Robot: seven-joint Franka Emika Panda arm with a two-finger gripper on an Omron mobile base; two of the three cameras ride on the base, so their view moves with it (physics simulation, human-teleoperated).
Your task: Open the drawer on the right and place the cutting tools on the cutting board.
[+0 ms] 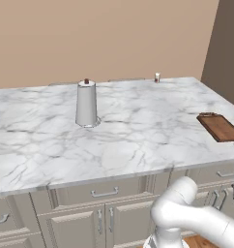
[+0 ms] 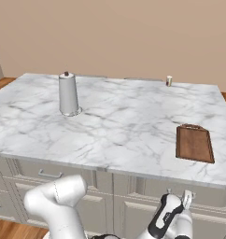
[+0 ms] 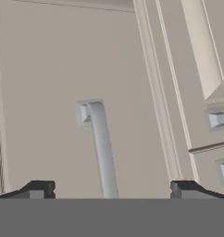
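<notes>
Drawer (image 3: 86,92): grey-beige panelled front, seen shut in the hand view; silver bar handle (image 3: 102,148) set between the two dark fingertips (image 3: 40,189), not touched. Gripper (image 3: 109,192): jaws spread wide, nothing held; seen low before the cabinets in the right base view (image 2: 185,200), though dimly. Cutting board (image 2: 194,144): reddish-brown, laid flat on the marble countertop (image 2: 119,121) near its right front edge, bare. Paper towel roll (image 1: 86,103): upright, well apart from the board. Small jar (image 1: 157,77): at the far edge.
</notes>
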